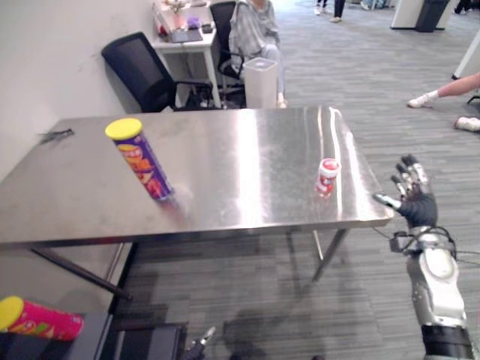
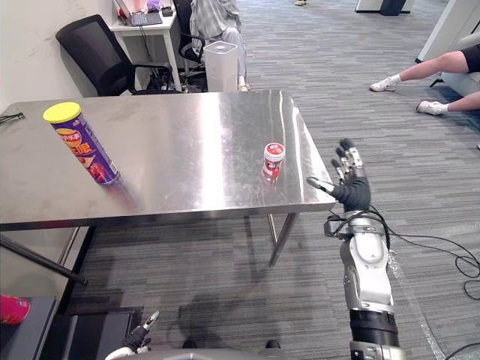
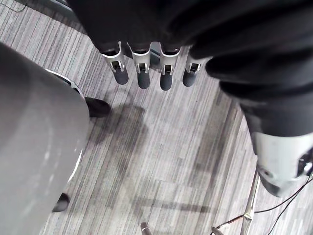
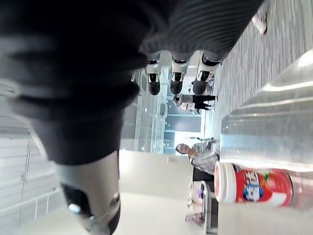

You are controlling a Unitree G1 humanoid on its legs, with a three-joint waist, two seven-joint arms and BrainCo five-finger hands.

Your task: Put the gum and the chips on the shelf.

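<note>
1. The gum tub [image 2: 273,161] is small and round, white and red, with a lid on top. It stands near the right edge of the shiny desk [image 2: 187,150].
2. I think the gum tub is light and hard. Its sides look smooth, so it could slip or tip over. A good hold is round its middle, with the fingers on one side and the thumb on the other.
3. The chips can [image 2: 80,142] is tall and purple with a yellow lid. It stands on the left part of the desk, well apart from the gum.
4. I think the can is light too. It is tall, so a bump could knock it down, and a hard squeeze might dent it. Hold it gently round the middle.
5. The right hand [image 2: 352,193] is up in the air just past the desk's right edge, near the gum. Its fingers are straight and spread, and it holds nothing.
6. The left hand [image 3: 143,73] hangs low over the carpet floor [image 3: 161,161]. Its fingers are straight, and it holds nothing.
</note>
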